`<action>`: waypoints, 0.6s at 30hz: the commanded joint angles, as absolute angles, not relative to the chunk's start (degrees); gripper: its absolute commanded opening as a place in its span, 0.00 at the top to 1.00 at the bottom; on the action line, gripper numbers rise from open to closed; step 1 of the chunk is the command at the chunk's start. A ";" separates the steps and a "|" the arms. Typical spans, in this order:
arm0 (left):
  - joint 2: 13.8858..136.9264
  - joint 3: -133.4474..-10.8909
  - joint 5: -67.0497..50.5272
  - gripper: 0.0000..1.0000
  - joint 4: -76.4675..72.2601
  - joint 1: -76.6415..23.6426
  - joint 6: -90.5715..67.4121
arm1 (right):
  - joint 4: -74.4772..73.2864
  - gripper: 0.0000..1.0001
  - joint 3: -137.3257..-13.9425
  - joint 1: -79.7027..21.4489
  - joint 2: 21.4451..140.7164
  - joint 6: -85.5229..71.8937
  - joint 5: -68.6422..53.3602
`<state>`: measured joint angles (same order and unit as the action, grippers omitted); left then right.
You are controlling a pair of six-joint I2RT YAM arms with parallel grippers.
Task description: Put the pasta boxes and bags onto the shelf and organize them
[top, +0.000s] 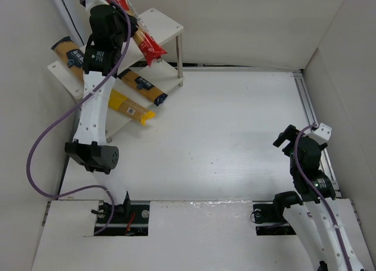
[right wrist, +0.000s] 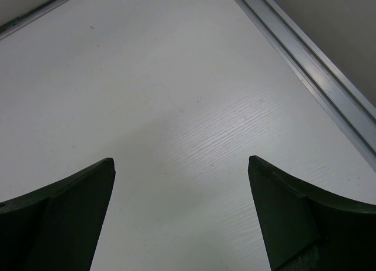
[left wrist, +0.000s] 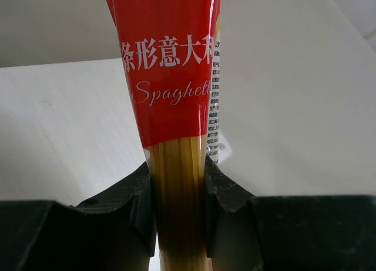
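My left gripper [left wrist: 178,188] is shut on the red spaghetti pack [left wrist: 167,65], pinching its clear window part where the strands show. From above, that red pack [top: 145,42] lies slanted over the top tier of the white shelf [top: 163,19] at the far left, with the left gripper [top: 124,17] over it. On the lower tier lie two orange-yellow packs with navy labels [top: 69,55] [top: 143,84] and a plain yellow pack [top: 130,108] whose end sticks past the front edge. My right gripper [top: 286,139] [right wrist: 182,177] stands open over bare table at the right.
White walls close in the table on the left, back and right. An aluminium rail [top: 308,106] [right wrist: 305,65] runs along the right edge. A purple cable [top: 38,147] loops beside the left arm. A thin shelf leg [top: 179,56] stands at the shelf's right corner.
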<state>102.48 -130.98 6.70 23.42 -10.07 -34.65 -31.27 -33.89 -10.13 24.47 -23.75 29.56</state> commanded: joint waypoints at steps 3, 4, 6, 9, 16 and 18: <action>103.26 -135.34 4.66 1.00 14.85 -6.59 -37.97 | -28.30 0.01 -34.72 -9.93 24.52 -23.12 30.76; 104.32 -136.66 3.53 0.99 14.85 -5.72 -37.97 | -28.30 0.01 -34.72 -9.93 24.52 -23.12 30.76; 104.94 -138.24 2.91 0.74 16.25 -4.31 -37.97 | -28.83 0.01 -34.72 -9.93 24.52 -23.12 30.76; 104.94 -138.78 2.90 0.00 16.79 -4.31 -37.35 | -28.83 0.01 -34.72 -9.93 24.52 -23.12 30.76; 96.60 -133.86 6.06 0.00 18.19 -4.31 -33.75 | -27.77 0.01 -34.72 -9.93 24.52 -22.06 27.69; 93.71 -132.28 6.94 0.00 20.47 -4.31 -32.00 | -27.25 0.01 -34.72 -9.93 24.52 -21.01 26.90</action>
<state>101.58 -132.81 5.21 22.55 -4.45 -34.87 -31.14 -33.89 -10.13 24.47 -22.65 28.51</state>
